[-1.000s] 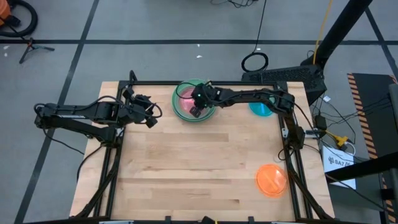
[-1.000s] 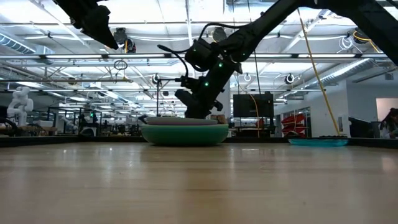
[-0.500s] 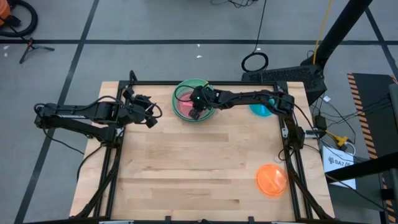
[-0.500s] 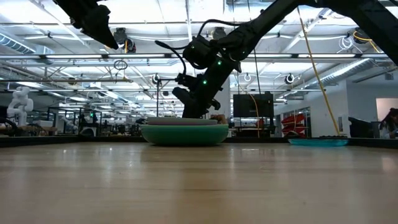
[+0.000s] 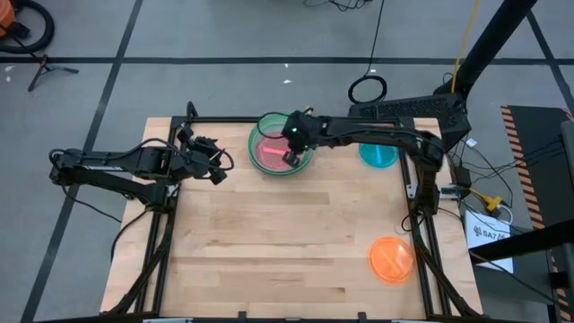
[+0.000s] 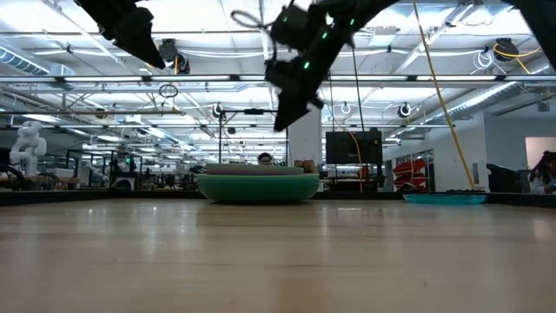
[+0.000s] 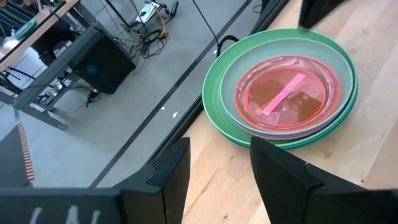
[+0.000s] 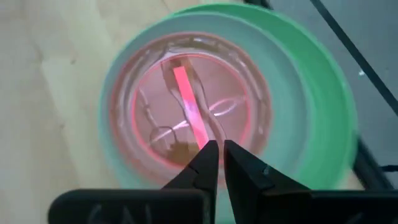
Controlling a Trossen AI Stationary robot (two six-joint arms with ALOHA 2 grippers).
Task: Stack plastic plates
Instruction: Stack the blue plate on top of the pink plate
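A stack of plates [image 5: 257, 144] stands near the table's far edge: a green plate at the bottom, a paler mint one [image 7: 339, 68] in it, and a translucent hot pink plate [image 8: 155, 93] on top. My right gripper [image 8: 219, 163] hangs shut above the pink plate, clear of the stack [image 6: 258, 187] in the low view, where the right gripper [image 6: 281, 124] points down. My left gripper [image 7: 214, 180] waits open, left of the stack, above the table's far-left part. A blue plate [image 5: 378, 155] and an orange plate [image 5: 391, 258] lie singly on the table.
The blue plate lies at the far-right edge beside the right arm's base. The orange plate lies near the table's near-right corner. Bare wood [image 5: 269, 242] spans the middle and near-left. A black frame rail [image 5: 224, 121] runs along the far edge behind the stack.
My right gripper has risen from the stack's top, where it stood low over the pink plate a second ago, and now hangs well above it. The hot pink plate stays in the stack. The left arm has kept still.
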